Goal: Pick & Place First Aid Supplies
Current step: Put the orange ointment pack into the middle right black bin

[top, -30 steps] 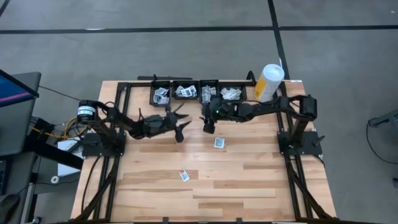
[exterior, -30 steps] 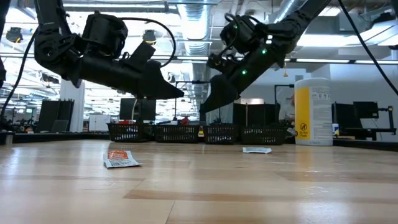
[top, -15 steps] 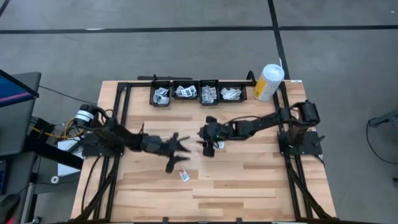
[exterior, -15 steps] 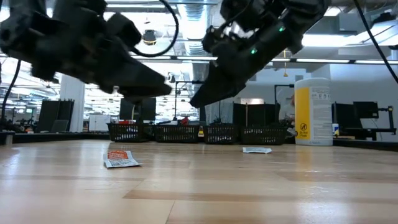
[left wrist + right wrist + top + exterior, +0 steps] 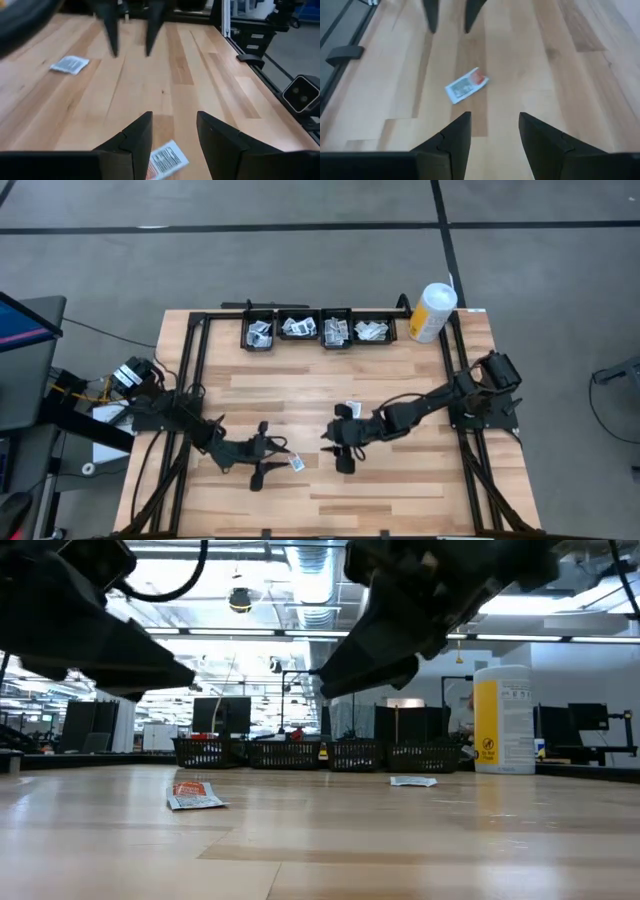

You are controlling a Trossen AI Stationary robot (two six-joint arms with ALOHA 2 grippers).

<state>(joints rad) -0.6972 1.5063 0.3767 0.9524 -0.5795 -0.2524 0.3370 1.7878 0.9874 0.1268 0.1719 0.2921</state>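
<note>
The packet (image 5: pixel 296 464) with the red corner lay flat on the near part of the table (image 5: pixel 400 480), just beside the tips of the left gripper (image 5: pixel 279 457), whose fingers stood apart and held nothing. From that arm's own camera the packet showed directly under the gap between the fingers. The right gripper (image 5: pixel 342 452) hung a little to the right, facing the same packet, fingers also apart and empty.

Both grippers were pointed at one packet, and that was the risk: the fingertips could knock together, or one could push the packet away from the other. A thin flat packet on smooth wood may also slide or buckle instead of lifting.

A second packet (image 5: pixel 352 409) lay farther back, behind the right gripper; its print was hard to read from above. Beyond it, four dark mesh bins (image 5: pixel 318 330) holding more packets lined the far edge, with a tall white-and-yellow canister (image 5: pixel 432 312) at their right.
</note>
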